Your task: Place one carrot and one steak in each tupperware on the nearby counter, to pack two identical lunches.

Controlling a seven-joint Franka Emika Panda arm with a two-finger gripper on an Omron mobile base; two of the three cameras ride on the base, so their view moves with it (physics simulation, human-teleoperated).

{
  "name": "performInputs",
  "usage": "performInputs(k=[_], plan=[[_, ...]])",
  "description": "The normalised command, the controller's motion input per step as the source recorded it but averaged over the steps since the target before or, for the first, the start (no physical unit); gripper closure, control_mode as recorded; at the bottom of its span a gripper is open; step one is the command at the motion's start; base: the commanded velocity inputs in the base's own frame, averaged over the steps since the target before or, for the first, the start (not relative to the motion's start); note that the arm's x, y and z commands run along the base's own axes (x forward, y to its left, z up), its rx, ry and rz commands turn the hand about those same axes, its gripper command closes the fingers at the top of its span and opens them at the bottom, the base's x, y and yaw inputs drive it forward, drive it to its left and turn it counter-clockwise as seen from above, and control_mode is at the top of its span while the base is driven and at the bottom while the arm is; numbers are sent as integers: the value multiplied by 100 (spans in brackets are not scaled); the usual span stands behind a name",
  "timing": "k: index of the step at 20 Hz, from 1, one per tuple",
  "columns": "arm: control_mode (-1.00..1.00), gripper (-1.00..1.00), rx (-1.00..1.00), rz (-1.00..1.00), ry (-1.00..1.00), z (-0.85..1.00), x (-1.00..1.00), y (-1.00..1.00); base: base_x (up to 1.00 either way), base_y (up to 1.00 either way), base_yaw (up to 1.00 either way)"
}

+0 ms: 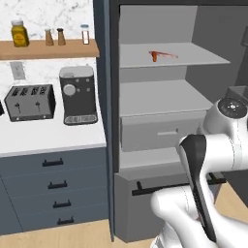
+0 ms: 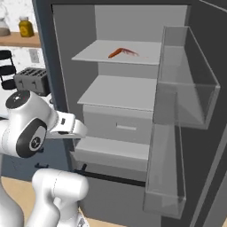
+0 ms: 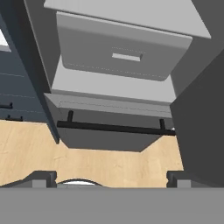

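Up top center on the fridge shelf: carrot (image 1: pixel 154 56) lying beside steak (image 1: pixel 167 55) | gripper (image 3: pixel 111 177) spread wide, empty, way lower, facing the bottom drawer (image 3: pixel 107 129)

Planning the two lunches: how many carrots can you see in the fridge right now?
1. A single carrot lies on the top shelf, beside a thin reddish steak. Another may be hidden in the closed drawer.
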Motion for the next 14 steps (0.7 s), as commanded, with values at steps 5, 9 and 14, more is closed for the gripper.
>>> performInputs(k=[5,9,14], plan=[[100,-100,0,0,0,0,0,0,34,-24,0],[100,-100,0,0,0,0,0,0,31,-31,0],[100,-100,0,0,0,0,0,0,26,-11,0]])
